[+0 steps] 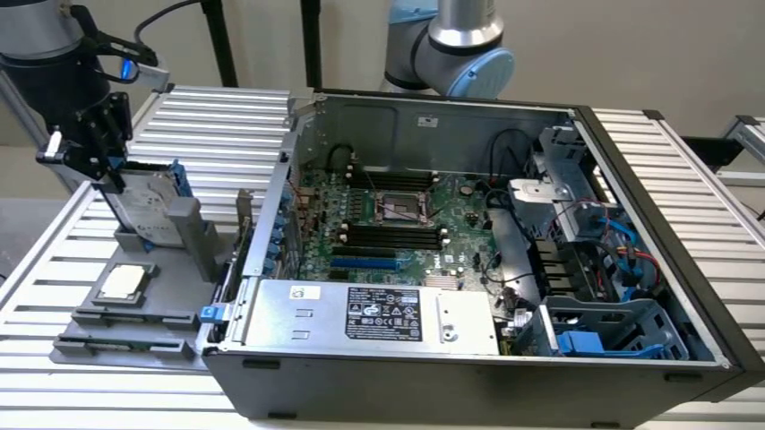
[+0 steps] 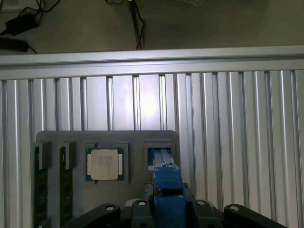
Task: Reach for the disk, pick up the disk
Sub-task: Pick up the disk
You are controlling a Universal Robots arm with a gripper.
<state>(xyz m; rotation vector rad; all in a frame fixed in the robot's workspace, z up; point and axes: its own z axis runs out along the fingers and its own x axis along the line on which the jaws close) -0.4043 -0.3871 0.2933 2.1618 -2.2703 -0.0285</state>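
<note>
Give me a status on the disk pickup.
Gripper shut on disk top edge. Disk upright, lower end in grey holder. Chip lies clear beside it.

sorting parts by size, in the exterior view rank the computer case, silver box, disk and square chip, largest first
1. computer case
2. silver box
3. disk, standing on edge and seen at a slant, so its face looks narrowed
4. square chip
</note>
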